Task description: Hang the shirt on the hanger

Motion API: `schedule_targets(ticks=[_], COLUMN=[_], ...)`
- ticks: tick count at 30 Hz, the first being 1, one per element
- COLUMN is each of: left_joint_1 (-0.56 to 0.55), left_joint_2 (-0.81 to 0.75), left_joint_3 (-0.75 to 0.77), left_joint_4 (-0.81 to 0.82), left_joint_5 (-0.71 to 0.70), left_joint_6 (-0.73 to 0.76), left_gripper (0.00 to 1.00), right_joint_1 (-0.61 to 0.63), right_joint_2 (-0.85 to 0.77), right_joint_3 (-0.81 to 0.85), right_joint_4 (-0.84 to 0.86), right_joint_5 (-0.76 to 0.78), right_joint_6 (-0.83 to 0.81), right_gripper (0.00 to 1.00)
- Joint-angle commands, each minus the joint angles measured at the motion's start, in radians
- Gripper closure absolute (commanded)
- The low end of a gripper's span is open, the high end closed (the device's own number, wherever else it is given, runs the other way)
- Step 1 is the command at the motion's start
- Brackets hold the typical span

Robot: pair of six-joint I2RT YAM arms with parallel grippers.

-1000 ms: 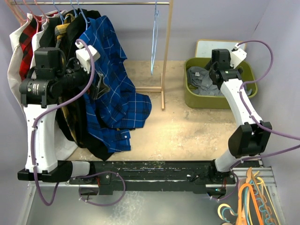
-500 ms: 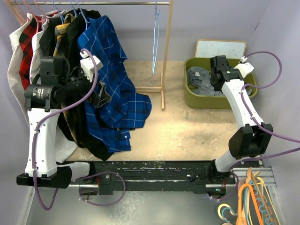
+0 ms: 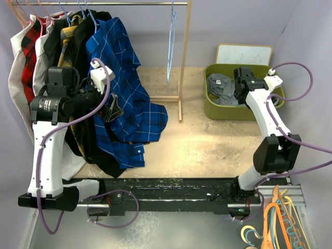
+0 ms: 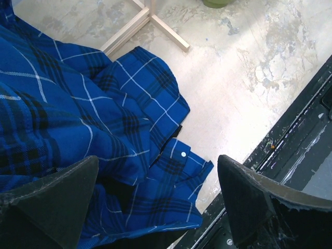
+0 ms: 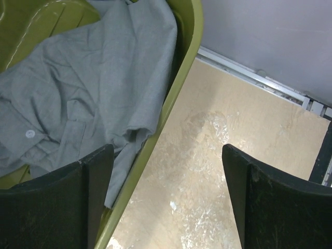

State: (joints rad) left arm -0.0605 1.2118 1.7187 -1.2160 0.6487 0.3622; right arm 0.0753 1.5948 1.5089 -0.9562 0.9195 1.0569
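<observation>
Right wrist view: we see shirt (image 5: 88, 93) crumpled in green bin (image 5: 189, 62), just beside right gripper (image 5: 166, 150), jaws wide, nothing held.

My two arms look alike: the white-shelled left arm (image 3: 44, 155) and white-shelled right arm (image 3: 267, 116) have bulky black joint housings (image 3: 49, 106) and trailing lavender cables (image 3: 290, 64). Both bolt to a scuffed black base rail (image 3: 161, 187). Through the wrist cameras I see matte black wedge-shaped fingers (image 4: 49, 194) with worn, pale edges.
</observation>
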Motion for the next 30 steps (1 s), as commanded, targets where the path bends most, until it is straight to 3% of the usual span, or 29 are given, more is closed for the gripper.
schedule_targets(ticks=[1, 8, 13, 23, 30], left_joint_1=[-0.004, -0.003, -0.001, 0.004, 0.004], left_joint_2=[-0.021, -0.020, -0.025, -0.028, -0.014], left_joint_3=[-0.006, -0.011, -0.019, -0.039, -0.025], left_joint_4=[0.044, 0.066, 0.071, 0.079, 0.083], left_joint_5=[-0.009, -0.054, -0.060, -0.066, -0.062], left_joint_6=[0.014, 0.006, 0.005, 0.003, -0.003], left_gripper=[0.01, 0.01, 0.01, 0.01, 0.01], right_joint_1=[-0.027, -0.032, -0.032, -0.032, -0.033], right_joint_2=[0.037, 0.088, 0.070, 0.020, 0.021], right_joint_3=[0.029, 0.036, 0.025, -0.007, -0.024], right_joint_4=[0.024, 0.054, 0.142, 0.179, 0.191], right_joint_5=[0.047, 0.024, -0.016, -0.018, 0.005], right_joint_6=[-0.002, -0.013, -0.076, -0.112, -0.119], right_gripper=[0.15, 0.24, 0.43, 0.63, 0.63])
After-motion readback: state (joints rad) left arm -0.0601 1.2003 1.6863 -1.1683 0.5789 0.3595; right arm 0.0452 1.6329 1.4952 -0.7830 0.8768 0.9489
